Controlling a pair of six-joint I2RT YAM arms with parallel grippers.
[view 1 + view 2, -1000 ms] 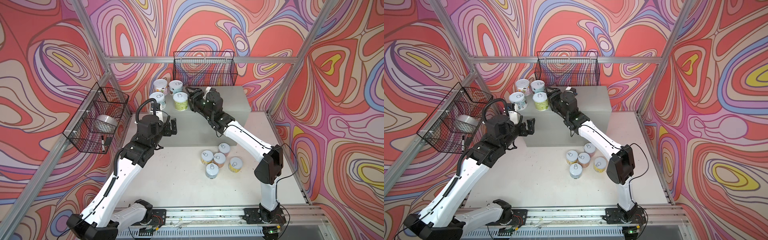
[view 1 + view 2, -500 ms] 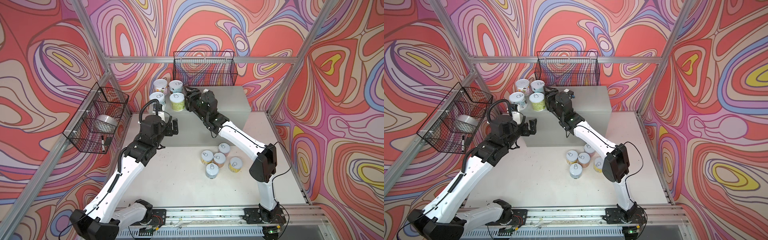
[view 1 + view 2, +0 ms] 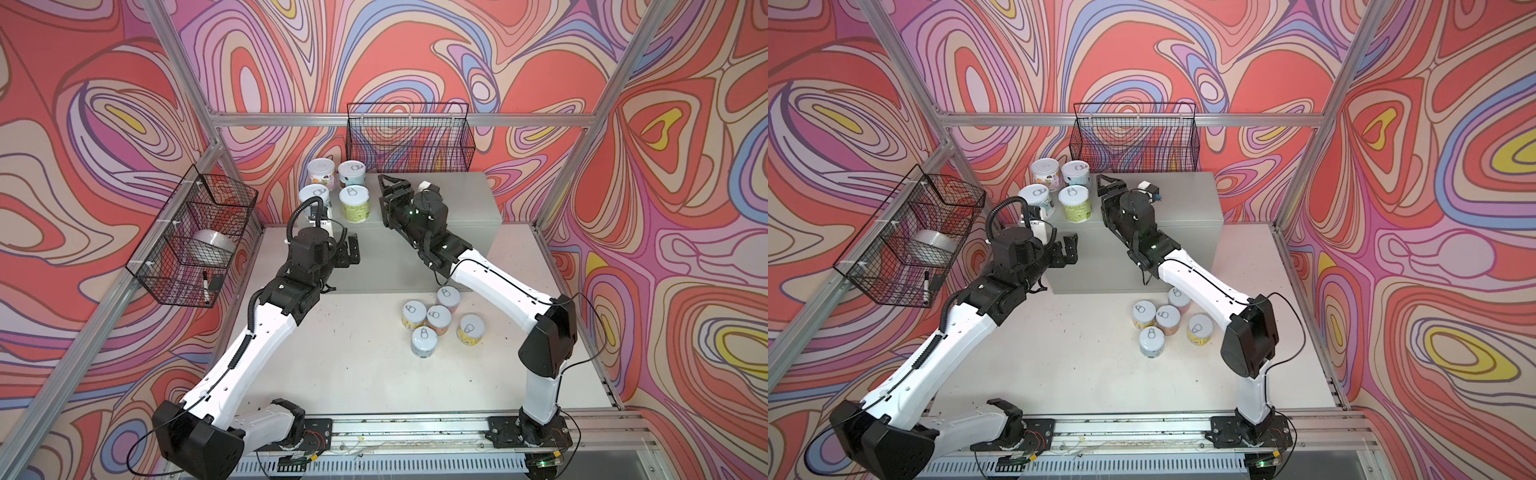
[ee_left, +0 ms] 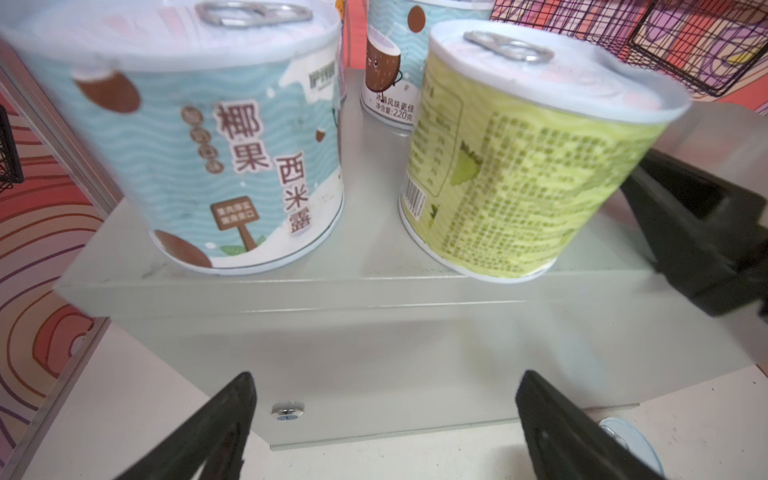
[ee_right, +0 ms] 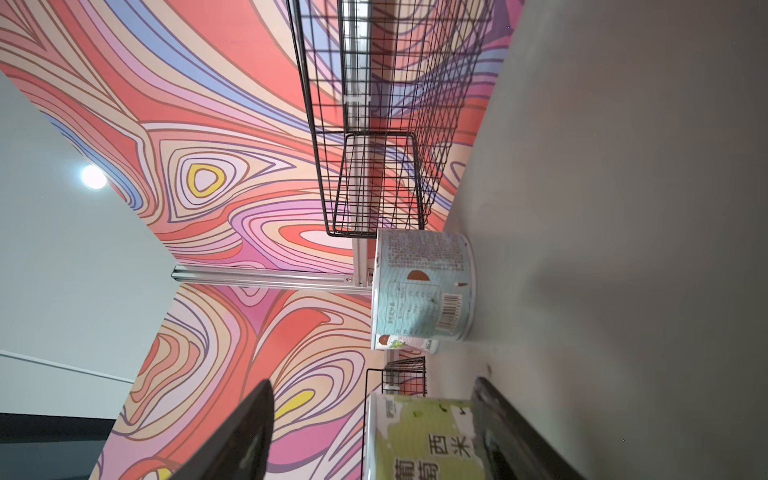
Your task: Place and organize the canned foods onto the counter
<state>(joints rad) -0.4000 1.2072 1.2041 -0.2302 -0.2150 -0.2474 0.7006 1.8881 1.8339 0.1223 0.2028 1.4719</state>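
The counter (image 3: 457, 195) is a light-grey cabinet at the back. At its left end stand a green can (image 3: 354, 203), two blue cans (image 3: 314, 200) (image 3: 351, 173) and a pink-white can (image 3: 321, 174). Several more cans (image 3: 439, 320) are clustered on the white table in front. My right gripper (image 3: 384, 193) lies over the counter top just right of the green can (image 5: 419, 436), open and apart from it, turned on its side. Below the counter's front edge my left gripper (image 3: 351, 253) is open and empty, facing the lock (image 4: 287, 411), with the blue can (image 4: 216, 137) and green can (image 4: 515, 166) above it.
A black wire basket (image 3: 409, 139) hangs on the back wall just above the counter. Another wire basket (image 3: 195, 241) on the left wall holds a tape roll (image 3: 212, 245) and a marker (image 3: 205, 286). Aluminium posts frame the corners.
The right gripper pushed the green can slightly left beside the blue can, then opened and drew back to the right. The left gripper barely moved.
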